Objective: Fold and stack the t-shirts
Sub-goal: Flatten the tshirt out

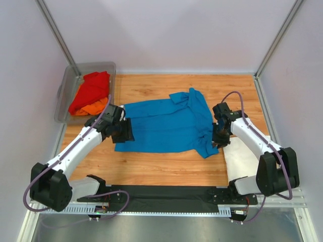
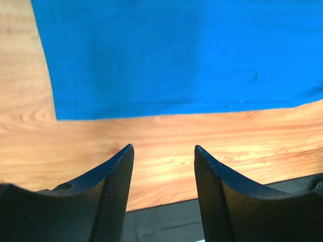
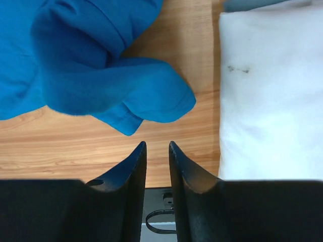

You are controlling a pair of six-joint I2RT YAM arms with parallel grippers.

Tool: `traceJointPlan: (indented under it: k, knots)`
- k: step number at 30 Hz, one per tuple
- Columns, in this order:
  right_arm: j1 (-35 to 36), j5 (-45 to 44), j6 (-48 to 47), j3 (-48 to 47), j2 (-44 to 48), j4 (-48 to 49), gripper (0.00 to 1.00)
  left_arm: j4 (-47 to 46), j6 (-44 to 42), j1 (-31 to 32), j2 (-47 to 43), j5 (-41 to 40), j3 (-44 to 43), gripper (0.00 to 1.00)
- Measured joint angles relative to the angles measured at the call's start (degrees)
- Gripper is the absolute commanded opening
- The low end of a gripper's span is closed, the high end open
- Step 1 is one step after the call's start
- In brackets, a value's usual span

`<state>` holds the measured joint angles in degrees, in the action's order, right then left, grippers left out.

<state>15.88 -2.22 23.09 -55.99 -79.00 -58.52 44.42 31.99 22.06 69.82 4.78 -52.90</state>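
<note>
A bright blue t-shirt [image 1: 166,126] [image 2: 176,50] lies spread on the wooden table, its right sleeve [image 3: 101,75] bunched and rumpled. My left gripper [image 1: 126,133] [image 2: 164,147] is open over bare wood just off the shirt's near left corner, holding nothing. At the shirt's right sleeve my right gripper [image 1: 219,141] [image 3: 157,143] has its jaws only a little apart, with nothing between them. A folded white t-shirt [image 1: 242,159] [image 3: 272,91] lies to the right of it. A red t-shirt [image 1: 91,91] and an orange t-shirt [image 1: 93,107] sit in the tub.
The grey see-through tub [image 1: 96,64] stands at the back left corner of the table. A black mat [image 1: 161,194] runs along the near edge between the arm bases. White walls and metal posts enclose the table on three sides.
</note>
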Motion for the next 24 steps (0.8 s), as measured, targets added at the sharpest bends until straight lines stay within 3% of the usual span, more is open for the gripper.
traceJointPlan:
  k: [3, 8, 18, 20, 22, 24]
  knots:
    - [0.76, 0.63, 0.44, 1.16, -2.32, 2.19, 0.36, -0.11, 2.47, -0.92, -3.15, 0.5, 3.96, 0.56]
    - [2.34, 0.74, 0.94, 2.21, -7.13, 6.6, 0.41, -0.31, 6.1, -5.35, -8.22, 2.29, 10.84, 0.54]
    - [2.86, 0.76, 1.14, 2.45, -10.14, 10.12, 0.5, 0.15, 6.47, -6.23, -10.14, 2.73, 11.3, 0.54]
    - [2.86, 0.85, 1.14, 2.54, -10.86, 10.69, 0.48, 0.13, 6.51, -6.54, -10.14, 2.78, 11.3, 0.55]
    - [2.86, 0.83, 1.07, 2.6, -11.76, 11.32, 0.38, 0.15, 6.69, -7.13, -10.14, 2.93, 11.3, 0.56]
    - [2.86, 0.61, 1.42, 2.73, -12.44, 11.74, 0.34, 0.13, 6.88, -8.04, -10.14, 3.21, 11.3, 0.56]
